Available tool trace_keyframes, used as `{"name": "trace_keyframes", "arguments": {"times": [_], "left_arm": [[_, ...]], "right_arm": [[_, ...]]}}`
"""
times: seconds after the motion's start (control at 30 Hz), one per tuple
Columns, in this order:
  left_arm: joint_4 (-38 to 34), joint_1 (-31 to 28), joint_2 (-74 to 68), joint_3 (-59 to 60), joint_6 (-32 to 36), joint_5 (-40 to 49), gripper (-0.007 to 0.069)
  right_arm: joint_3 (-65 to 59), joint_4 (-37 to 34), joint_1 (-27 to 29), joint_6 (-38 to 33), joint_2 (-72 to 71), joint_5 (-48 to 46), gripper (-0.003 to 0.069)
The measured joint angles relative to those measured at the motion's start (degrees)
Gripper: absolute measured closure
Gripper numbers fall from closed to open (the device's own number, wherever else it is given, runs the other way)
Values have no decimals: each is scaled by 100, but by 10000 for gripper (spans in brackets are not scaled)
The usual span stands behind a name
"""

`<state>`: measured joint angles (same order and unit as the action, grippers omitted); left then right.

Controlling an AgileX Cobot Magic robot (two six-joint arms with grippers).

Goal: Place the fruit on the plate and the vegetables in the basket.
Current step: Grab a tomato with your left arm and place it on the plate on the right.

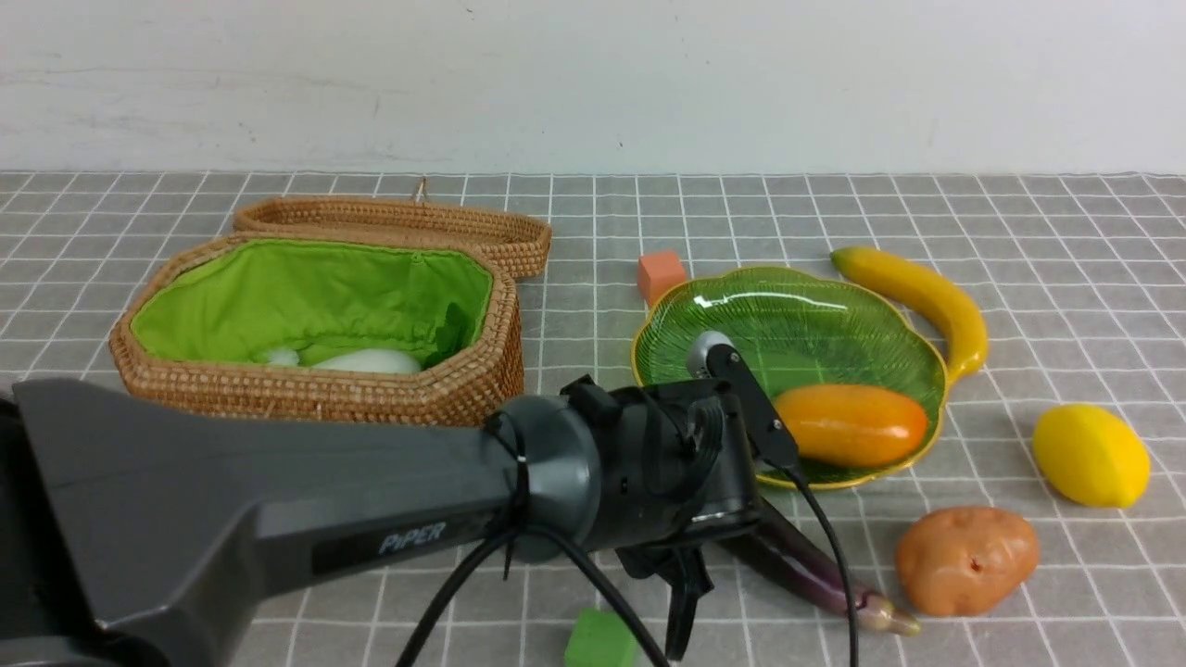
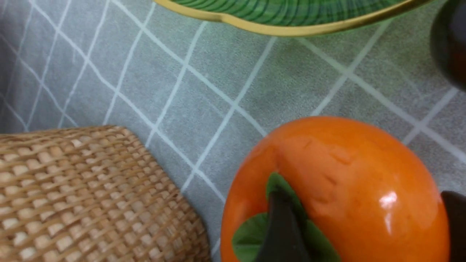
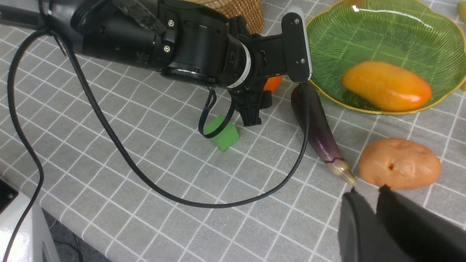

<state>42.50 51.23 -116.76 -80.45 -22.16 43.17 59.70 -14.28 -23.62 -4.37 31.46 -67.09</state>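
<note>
Left wrist view: persimmon (image 2: 327,163) sits toward the bench's near edge, between basket (image 2: 91,193) and plate (image 2: 291,31), right at the left gripper (image 2: 364,198). Its fingers (image 2: 282,233) show across it; whether they clamp it cannot be told. Plate rim lies just beyond, toward the far edge.

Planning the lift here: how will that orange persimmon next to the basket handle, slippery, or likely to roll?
The persimmon has glossy skin with a bright highlight, so it is probably slippery against the left end effector. It looks round and hard, so it would likely roll on the flat cloth if nudged.
</note>
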Motion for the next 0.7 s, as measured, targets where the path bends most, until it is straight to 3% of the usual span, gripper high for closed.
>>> {"name": "trace_keyframes", "arguments": {"times": [0.27, 0.4, 0.7], "left_arm": [[-37, 0, -5, -70, -110, 80, 148], [-403, 5, 137, -276, -79, 302, 148], [-1101, -3, 587, -1287, 511, 730, 148]], "right_arm": [[0, 0, 0, 0, 0, -4, 571], [0, 0, 0, 0, 0, -4, 571], [0, 12, 0, 0, 0, 58, 571]]}}
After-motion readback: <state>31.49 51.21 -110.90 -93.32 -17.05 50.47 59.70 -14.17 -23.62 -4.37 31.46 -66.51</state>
